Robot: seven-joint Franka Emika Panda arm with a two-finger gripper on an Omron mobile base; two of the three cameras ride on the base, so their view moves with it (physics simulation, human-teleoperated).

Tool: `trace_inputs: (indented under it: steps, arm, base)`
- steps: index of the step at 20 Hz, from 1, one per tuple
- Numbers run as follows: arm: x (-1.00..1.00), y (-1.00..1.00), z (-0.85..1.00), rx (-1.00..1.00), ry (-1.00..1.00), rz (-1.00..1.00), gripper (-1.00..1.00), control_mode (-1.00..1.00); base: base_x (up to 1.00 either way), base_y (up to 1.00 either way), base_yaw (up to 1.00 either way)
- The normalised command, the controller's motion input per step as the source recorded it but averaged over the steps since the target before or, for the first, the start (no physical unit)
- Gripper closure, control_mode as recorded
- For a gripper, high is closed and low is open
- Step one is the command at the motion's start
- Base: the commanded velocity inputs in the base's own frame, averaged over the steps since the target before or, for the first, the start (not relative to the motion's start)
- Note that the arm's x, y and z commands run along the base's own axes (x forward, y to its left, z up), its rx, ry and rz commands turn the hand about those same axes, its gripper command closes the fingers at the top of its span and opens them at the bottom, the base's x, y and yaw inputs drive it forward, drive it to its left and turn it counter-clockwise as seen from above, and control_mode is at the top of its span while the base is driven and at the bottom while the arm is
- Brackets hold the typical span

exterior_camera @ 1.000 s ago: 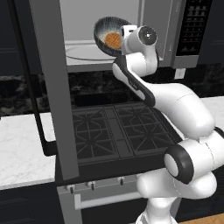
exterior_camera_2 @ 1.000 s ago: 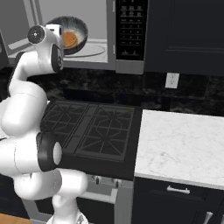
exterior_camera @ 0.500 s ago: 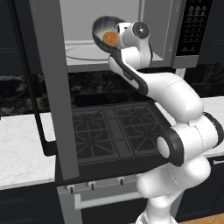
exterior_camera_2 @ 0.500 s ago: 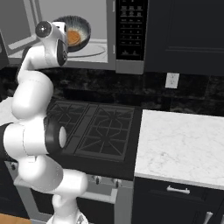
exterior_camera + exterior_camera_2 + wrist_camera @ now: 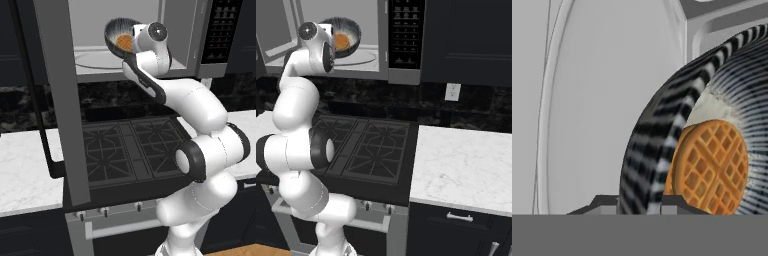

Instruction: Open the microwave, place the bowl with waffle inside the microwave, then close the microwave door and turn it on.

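Observation:
The microwave (image 5: 205,60) stands open above the stove, its pale cavity and round turntable (image 5: 367,56) showing. The microwave door (image 5: 57,105) is swung out to the left, with its dark bar handle (image 5: 31,95) on the near side. My gripper (image 5: 641,205) is shut on the rim of the bowl (image 5: 648,145), one fingertip on either side of the wall. The streaked bowl (image 5: 118,31) (image 5: 351,31) is tipped on its side at the cavity mouth, above the turntable. The waffle (image 5: 712,167) (image 5: 125,43) (image 5: 342,41) rests inside it.
A black stove (image 5: 125,150) with grates lies under the arm. White marble counters (image 5: 461,165) (image 5: 22,170) flank it. The button panel (image 5: 405,35) is at the microwave's right. Dark cabinets (image 5: 466,40) hang to the right, and a wall outlet (image 5: 452,91) sits below them.
The arm has stretched up and forward, carrying the tipped bowl a little further into the cavity mouth. The grip has stayed shut; the door has not moved.

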Motion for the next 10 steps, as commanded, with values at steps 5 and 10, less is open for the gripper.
trace_inputs:
  steps: [5, 10]
  arm:
    - [0.00, 0.00, 0.00, 0.00, -0.01, 0.00, 1.00, -1.00]
    - [0.00, 0.00, 0.00, 0.00, 0.00, 0.00, -1.00, -1.00]
  base:
    - [0.00, 0.00, 0.00]
    - [0.00, 0.00, 0.00]
